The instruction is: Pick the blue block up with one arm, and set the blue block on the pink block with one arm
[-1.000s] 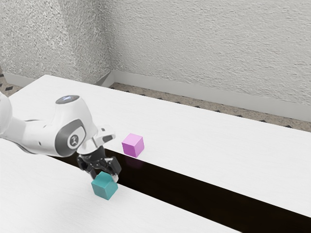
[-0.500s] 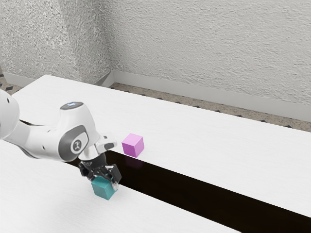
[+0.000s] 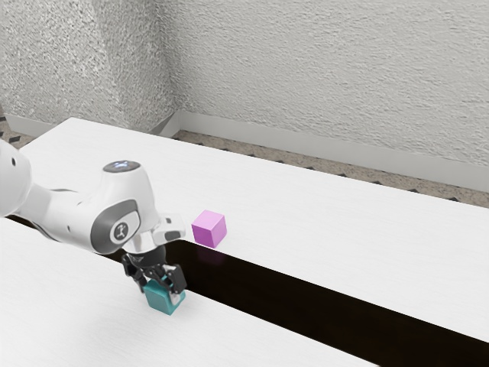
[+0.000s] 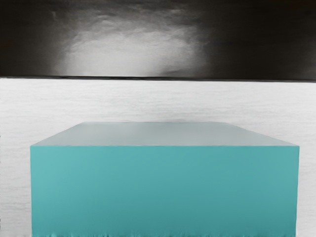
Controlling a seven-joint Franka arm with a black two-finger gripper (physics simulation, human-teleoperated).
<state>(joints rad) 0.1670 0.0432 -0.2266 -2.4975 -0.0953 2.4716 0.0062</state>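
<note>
At the left of the exterior view, the white arm (image 3: 92, 218) is bent low over the near table (image 3: 69, 321). The black gripper (image 3: 162, 281) is set down over the blue block (image 3: 165, 300), which is seated at the table's edge beside a dark gap (image 3: 306, 298). The fingers are spread just wider than the block, one at each side, and nothing appears gripped. The cube is judged rigid, light and smooth, best taken on opposite flat sides. The pink block (image 3: 208, 228) is seen farther right, across the gap.
</note>
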